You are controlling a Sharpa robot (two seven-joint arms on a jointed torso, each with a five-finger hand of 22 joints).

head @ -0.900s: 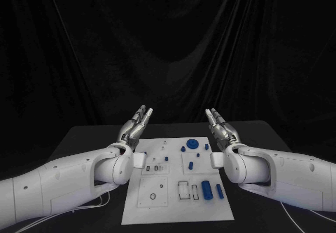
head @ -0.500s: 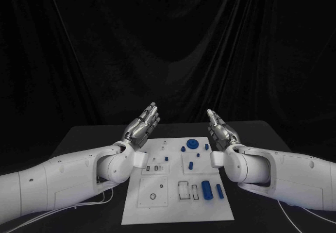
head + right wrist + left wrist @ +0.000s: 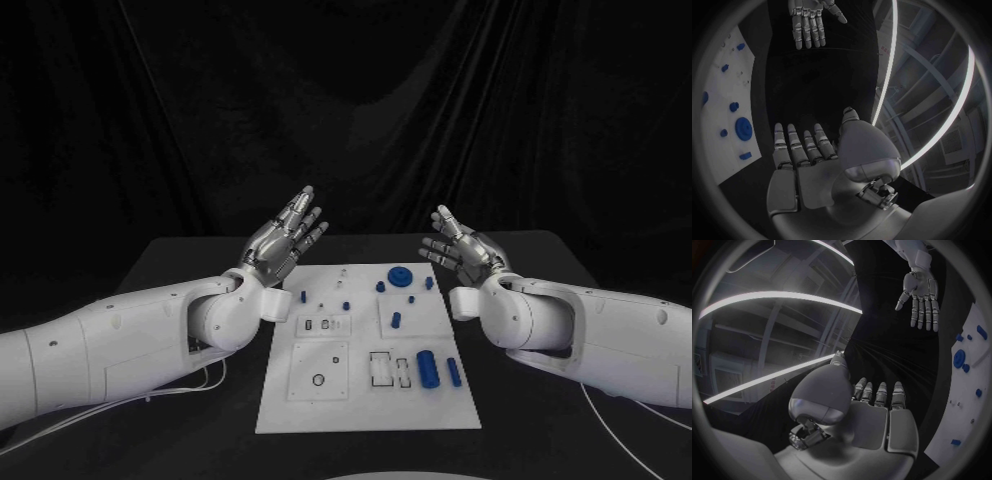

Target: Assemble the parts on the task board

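Black curtains hang in folds behind a black desk (image 3: 188, 262) (the wrist views catch long strip lights overhead). At the desk's middle lies the white task board (image 3: 369, 410), with small blue parts (image 3: 427, 367) scattered over it. Above its far end, the left hand (image 3: 283, 240) and right hand (image 3: 464, 248) are raised, fingers spread apart and holding nothing.
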